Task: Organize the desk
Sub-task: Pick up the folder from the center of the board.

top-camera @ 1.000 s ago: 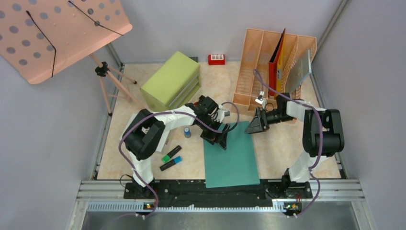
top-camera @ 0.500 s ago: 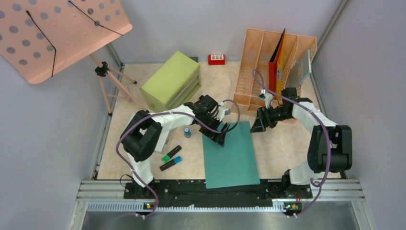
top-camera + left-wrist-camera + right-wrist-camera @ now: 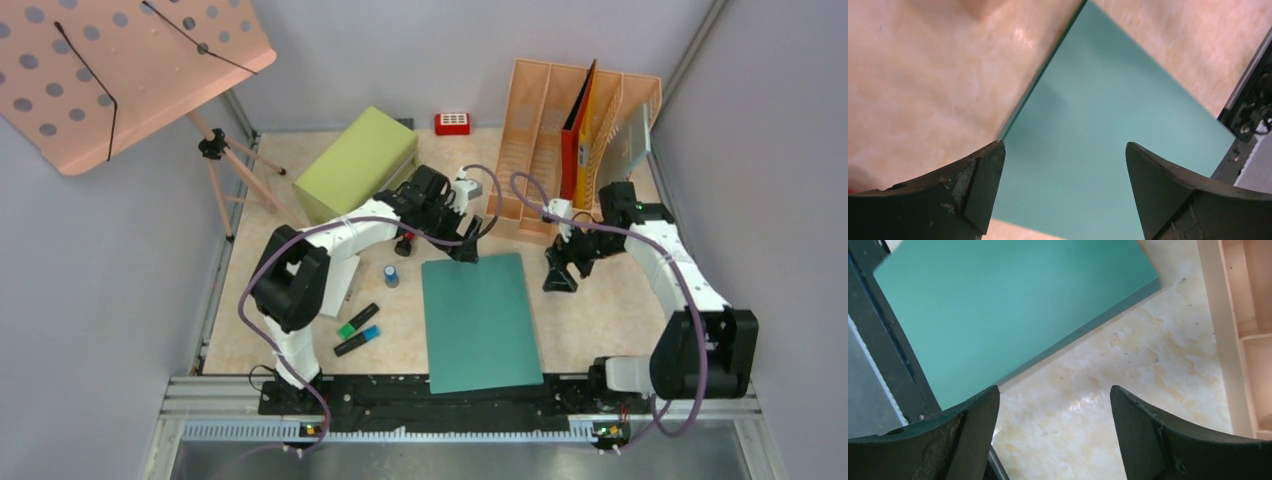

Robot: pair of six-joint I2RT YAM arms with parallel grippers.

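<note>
The desk (image 3: pixel 600 300) is beige with pale marble veining. A plain teal folder (image 3: pixel 480 320) lies near its centre. At the far left is a lime-green cabinet (image 3: pixel 355 165), at the far right a peach file rack (image 3: pixel 530 110) with a red and orange binder (image 3: pixel 575 130), and between them a red box (image 3: pixel 452 123) with white dots. Left of the folder are two black markers, one green-banded (image 3: pixel 358 321) and one blue-banded (image 3: pixel 357 341). The peach board (image 3: pixel 120 70) has grey round holes.

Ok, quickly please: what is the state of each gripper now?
Left gripper: open, holding nothing.
Right gripper: open, holding nothing.
</note>
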